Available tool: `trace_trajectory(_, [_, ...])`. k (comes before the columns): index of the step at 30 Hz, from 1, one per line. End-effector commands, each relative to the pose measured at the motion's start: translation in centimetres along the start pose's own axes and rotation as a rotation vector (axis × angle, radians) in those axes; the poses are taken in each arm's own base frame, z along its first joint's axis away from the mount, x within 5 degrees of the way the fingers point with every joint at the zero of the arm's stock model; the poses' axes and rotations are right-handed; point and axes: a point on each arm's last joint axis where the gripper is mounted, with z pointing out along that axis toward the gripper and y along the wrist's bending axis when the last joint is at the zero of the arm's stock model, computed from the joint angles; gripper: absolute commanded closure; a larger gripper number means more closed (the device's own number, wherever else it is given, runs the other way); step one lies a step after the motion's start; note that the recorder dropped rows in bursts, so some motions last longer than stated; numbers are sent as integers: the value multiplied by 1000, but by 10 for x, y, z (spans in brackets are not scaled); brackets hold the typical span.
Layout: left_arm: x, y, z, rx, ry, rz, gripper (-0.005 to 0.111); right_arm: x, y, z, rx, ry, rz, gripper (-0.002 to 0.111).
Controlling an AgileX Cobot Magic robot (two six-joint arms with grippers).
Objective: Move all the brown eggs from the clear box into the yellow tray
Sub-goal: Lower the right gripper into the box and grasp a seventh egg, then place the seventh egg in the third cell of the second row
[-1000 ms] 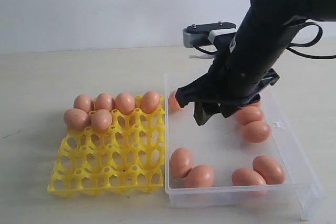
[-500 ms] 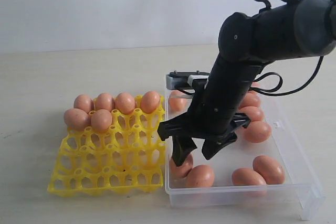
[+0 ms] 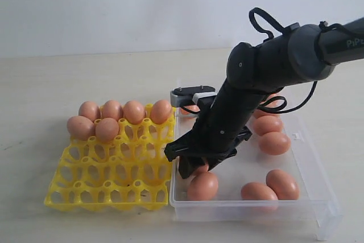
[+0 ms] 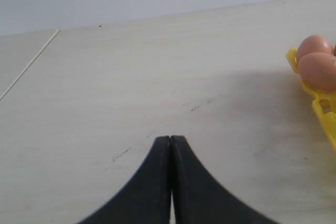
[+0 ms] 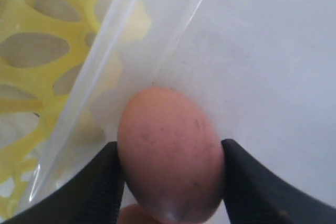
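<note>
We saw the right pincer (image 3: 192, 170) down inside the front left corner of the clear box (image 3: 256, 210), as the exterior view showed it. Its two black fingers (image 5: 97, 184) pressed against either side of one brown egg (image 5: 168, 145), clenched on it. That egg lay close beside the box's side wall (image 5: 123, 35), and the yellow tray (image 5: 31, 51) showed through the plastic just beyond.

A second egg (image 3: 203, 186) sat just in front of the pincer. Two more eggs (image 3: 259, 192) lay touching near the front right corner. Others (image 3: 274, 143) lined the right side, and the black arm (image 3: 267, 66) partly hid some of them.

The tray (image 3: 114, 181) stood on the table (image 3: 57, 81) just beside the box's left wall. It held six eggs (image 3: 134, 111): four along the back row and two in the next row at the left end.

The left pincer (image 4: 170, 142) hung over bare table (image 4: 157, 66), its fingers shut tight together and holding nothing. A tray corner (image 4: 325, 111) with two eggs (image 4: 317, 69) showed at the edge of that wrist view.
</note>
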Motion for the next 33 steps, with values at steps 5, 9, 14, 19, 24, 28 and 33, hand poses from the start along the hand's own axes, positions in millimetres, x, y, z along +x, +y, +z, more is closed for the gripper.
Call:
trace_trajectory(5, [-2, 0, -1, 4, -19, -7, 107, -8, 2, -27, 65, -120, -102, 108])
trace_trajectory(9, [-2, 0, -1, 4, -19, -7, 107, -27, 10, -66, 149, -410, -193, 108])
trace_trajectory(14, [-2, 0, -1, 4, -19, -7, 107, -47, 39, -74, 186, -714, -301, 108])
trace_trajectory(19, [-2, 0, -1, 4, -19, -7, 107, -54, 65, -47, 185, -834, -414, 108])
trace_trajectory(24, [-2, 0, -1, 4, -19, -7, 107, -54, 81, -13, 97, -876, -397, 108])
trace_trajectory(28, [-2, 0, -1, 4, -19, -7, 107, -54, 80, 8, 52, -861, -405, 108])
trace_trajectory(33, [-2, 0, -1, 4, -19, -7, 107, -51, 75, 26, 54, -821, -415, 108])
